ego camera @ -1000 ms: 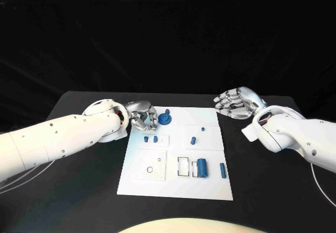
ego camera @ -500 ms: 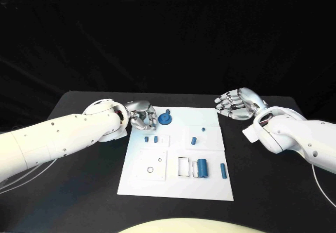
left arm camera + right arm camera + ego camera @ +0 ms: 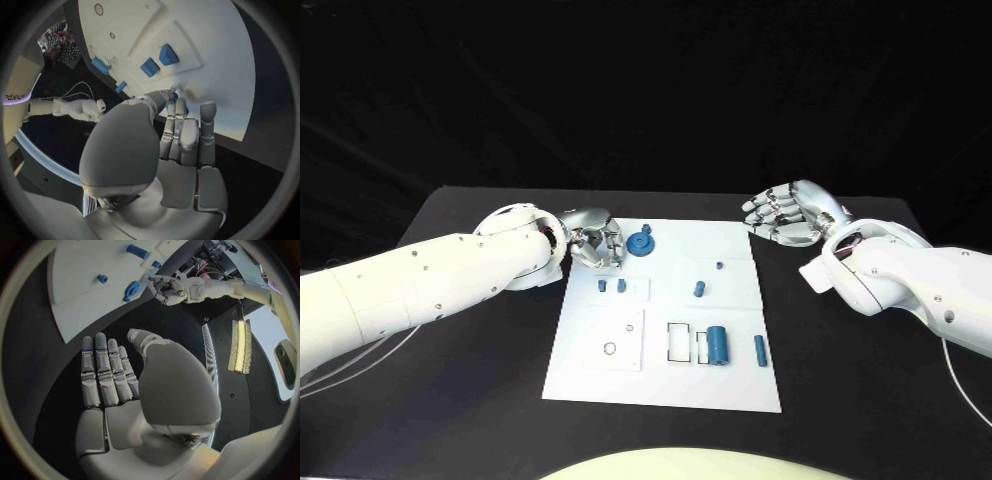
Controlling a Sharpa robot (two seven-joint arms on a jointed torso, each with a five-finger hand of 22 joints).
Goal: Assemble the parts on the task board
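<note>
Over the last second we see our left hand (image 3: 594,240) edge slightly toward the blue round disc-shaped part (image 3: 640,244) at the far left corner of the white flat task board (image 3: 733,385), its fingers (image 3: 177,111) curled in; whether they pinch anything we cannot tell. Our right hand (image 3: 790,212) hovers beside the board's far right corner above the black worktop (image 3: 444,420), fingers apart and empty, barely moved. The blue cylinder (image 3: 717,345) and small blue pegs (image 3: 612,286) lie unmoved, so we judge assembly is barely begun.
</note>
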